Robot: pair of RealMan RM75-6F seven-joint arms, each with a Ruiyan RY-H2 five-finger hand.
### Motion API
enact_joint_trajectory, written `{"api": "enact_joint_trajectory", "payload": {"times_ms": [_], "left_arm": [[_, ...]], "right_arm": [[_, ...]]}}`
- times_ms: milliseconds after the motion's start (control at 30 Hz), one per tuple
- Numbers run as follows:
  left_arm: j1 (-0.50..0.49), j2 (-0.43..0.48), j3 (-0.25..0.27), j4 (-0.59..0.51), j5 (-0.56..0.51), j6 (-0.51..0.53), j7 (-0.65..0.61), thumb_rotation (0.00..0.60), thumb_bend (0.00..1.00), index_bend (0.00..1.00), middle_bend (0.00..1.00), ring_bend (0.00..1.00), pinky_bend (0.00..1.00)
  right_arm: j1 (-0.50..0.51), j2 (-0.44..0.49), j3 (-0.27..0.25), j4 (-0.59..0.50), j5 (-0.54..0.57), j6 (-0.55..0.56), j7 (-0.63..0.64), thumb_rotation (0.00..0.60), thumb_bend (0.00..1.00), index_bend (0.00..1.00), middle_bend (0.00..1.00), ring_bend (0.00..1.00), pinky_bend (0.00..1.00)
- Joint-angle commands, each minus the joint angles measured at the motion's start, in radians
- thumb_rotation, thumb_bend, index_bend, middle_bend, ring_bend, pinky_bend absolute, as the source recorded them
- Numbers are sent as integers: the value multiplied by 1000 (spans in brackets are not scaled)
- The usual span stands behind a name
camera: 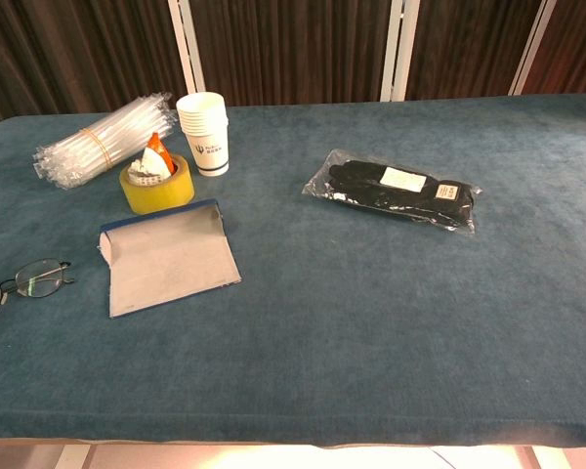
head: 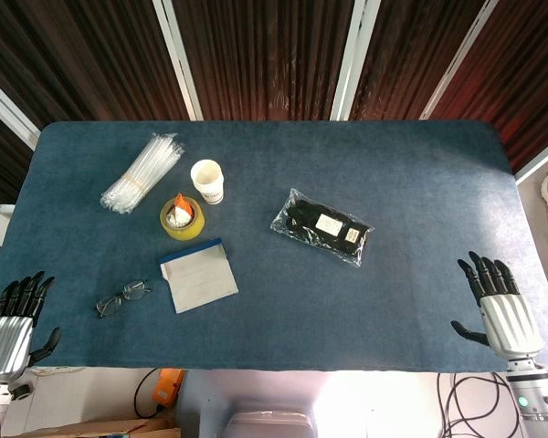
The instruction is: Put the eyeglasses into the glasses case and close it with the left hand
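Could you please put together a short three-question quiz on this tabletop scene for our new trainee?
1. True or false: the left hand already holds the eyeglasses.
2. Which thing lies nearest the glasses case? A) the bagged black gloves B) the yellow tape roll C) the right hand
3. Fill in: the stack of paper cups stands beside the bundle of clear plastic ____.

Key
1. False: the eyeglasses lie on the table, apart from the hand, and both hands hold nothing.
2. B
3. Sleeves, bound with a rubber band.
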Motion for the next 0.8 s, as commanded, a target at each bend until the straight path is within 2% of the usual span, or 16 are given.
{"api": "enact_joint_trajectory", "payload": {"times_ms": [33,433,600,800], "left_arm": [[-4,-3,4,0,3,-9,5,600,339,10,0,0,66],[-39,-42,16,3,3,-82,30,600,337,19,0,0,72],[-80,-68,-8,-17,-135,-213,126,600,336,60,0,0,78],[-128,-85,-59,-43,-313,-298,260,600,332,74,0,0,82]], "right_arm": [[-2,1,2,-1,1,4,4,600,278,0,0,0,0],[-4,8,-4,-2,-9,6,16,600,278,0,0,0,0],[4,10,-2,-1,-10,-5,25,600,278,0,0,0,0],[17,10,-2,0,-11,-26,31,600,278,0,0,0,0]]}}
